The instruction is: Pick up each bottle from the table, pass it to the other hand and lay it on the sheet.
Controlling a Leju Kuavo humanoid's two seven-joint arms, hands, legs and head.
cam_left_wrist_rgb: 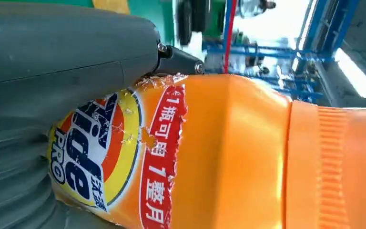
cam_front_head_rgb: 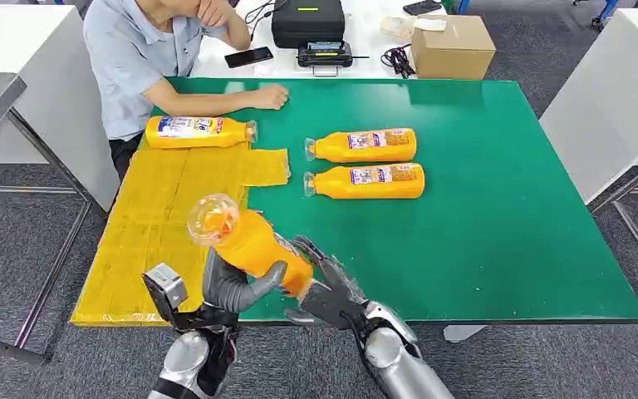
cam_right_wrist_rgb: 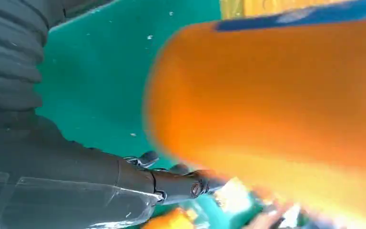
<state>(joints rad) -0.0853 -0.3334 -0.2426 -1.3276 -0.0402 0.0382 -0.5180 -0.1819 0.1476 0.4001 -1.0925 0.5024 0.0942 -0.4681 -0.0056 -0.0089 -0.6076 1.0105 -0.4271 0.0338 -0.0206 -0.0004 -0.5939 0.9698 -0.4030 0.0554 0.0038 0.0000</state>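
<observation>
An orange detergent bottle [cam_front_head_rgb: 249, 241] hangs tilted over the table's front edge, cap up and to the left. My left hand [cam_front_head_rgb: 237, 289] grips its body, thumb wrapped round it. In the left wrist view the bottle's label [cam_left_wrist_rgb: 105, 152] lies against my left hand [cam_left_wrist_rgb: 52, 71]. My right hand [cam_front_head_rgb: 326, 291] is at the bottle's base with fingers spread. In the right wrist view a strip of green shows between the blurred bottle [cam_right_wrist_rgb: 276, 95] and my right hand [cam_right_wrist_rgb: 76, 167]. One bottle [cam_front_head_rgb: 199, 131] lies on the yellow sheet [cam_front_head_rgb: 158, 233]. Two more bottles [cam_front_head_rgb: 364, 145] [cam_front_head_rgb: 368, 180] lie on the green table [cam_front_head_rgb: 498, 216].
A person sits at the table's far left corner, forearm [cam_front_head_rgb: 216, 100] resting on the table beside the sheet. Behind the table are a cardboard box [cam_front_head_rgb: 453, 46], a black case [cam_front_head_rgb: 307, 21] and a phone [cam_front_head_rgb: 248, 56]. White tables stand to either side.
</observation>
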